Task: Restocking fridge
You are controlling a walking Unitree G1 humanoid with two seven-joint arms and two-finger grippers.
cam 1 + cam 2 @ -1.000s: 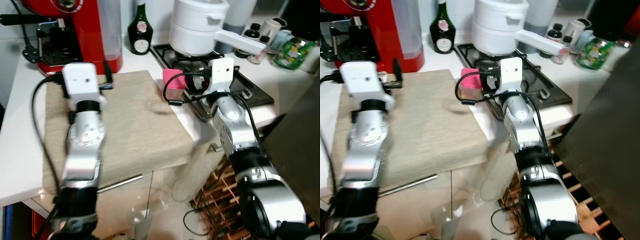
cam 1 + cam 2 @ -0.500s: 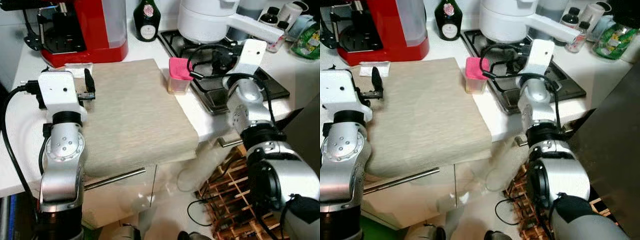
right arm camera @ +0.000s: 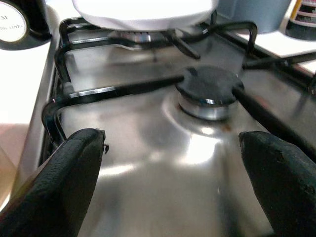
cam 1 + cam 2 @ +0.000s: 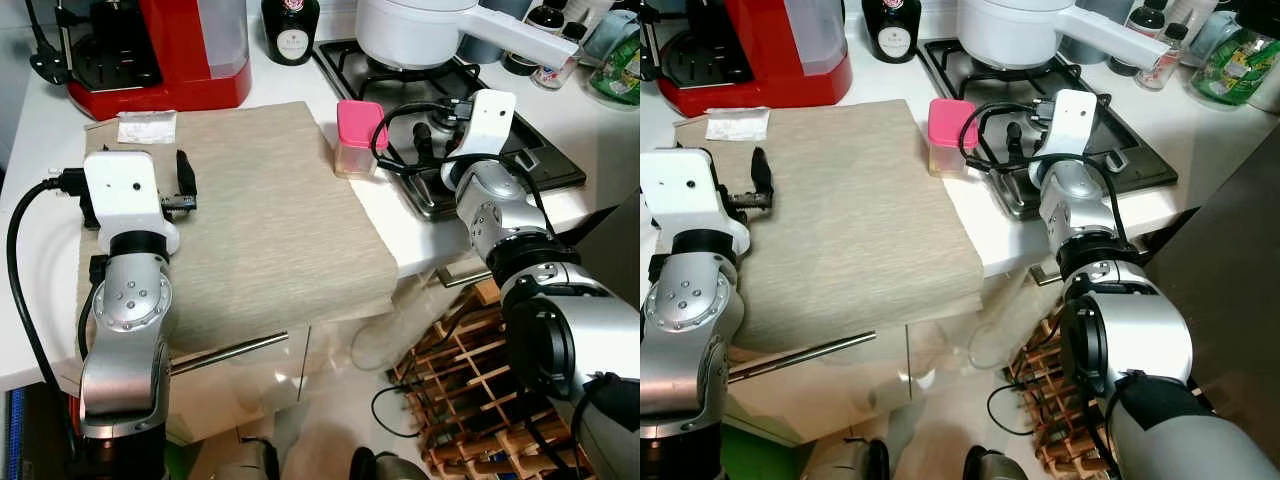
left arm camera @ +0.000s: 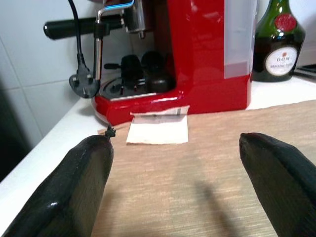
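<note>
The right gripper [image 3: 170, 182] is spread wide and holds nothing, its two black fingers [image 3: 54, 187] hanging over the steel hob [image 3: 163, 128] with the front burner [image 3: 210, 89] between them; in the head views that arm sits right of centre, over the near edge of the stove. The left gripper [image 5: 173, 182] is just as wide and just as empty, low over the beige cloth [image 4: 260, 220] at the left of the frame, facing the red coffee machine [image 5: 197, 54] and a small paper packet [image 5: 158, 131] lying at the cloth's far edge. The one thing here that looks like fridge stock is the little jar with the pink lid [image 4: 358, 137], standing upright at upper centre of the left eye view, in the narrow strip of white counter [image 4: 400, 230] between cloth and hob, just left of the right arm. No fridge can be made out, so I'd judge the job barely begun. If the jar is the target, the right gripper is nearest but aimed past it at the burner; it would do well to swing towards the jar, come in level with the body below the lid, and close gently so it doesn't tip against the hob grate. The white pot [image 4: 410, 30] and the dark bottle [image 4: 290, 18] at the top of the frame are best left well alone.
</note>
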